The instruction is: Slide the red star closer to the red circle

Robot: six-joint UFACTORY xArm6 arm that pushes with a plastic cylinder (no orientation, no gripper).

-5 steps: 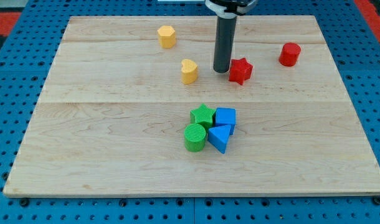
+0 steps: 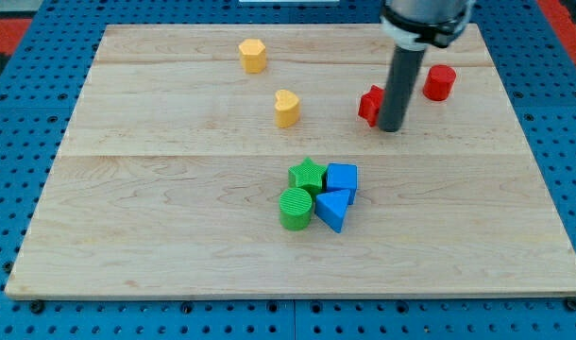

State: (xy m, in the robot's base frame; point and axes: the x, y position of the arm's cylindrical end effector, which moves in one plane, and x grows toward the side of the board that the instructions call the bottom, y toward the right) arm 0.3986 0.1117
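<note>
My tip [image 2: 392, 128], a bare rod with no jaws, stands at the red star's [image 2: 370, 104] near right edge, partly hiding it; the red circle [image 2: 439, 82] waits far right, one rightward nudge seemingly left

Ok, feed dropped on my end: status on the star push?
My tip on the red star's right side, partly hiding it. Red circle apart, upper right. Nothing between them but my rod.

My tip [image 2: 392, 128] touches the red star [image 2: 370, 103], near the red circle [image 2: 440, 82].
</note>
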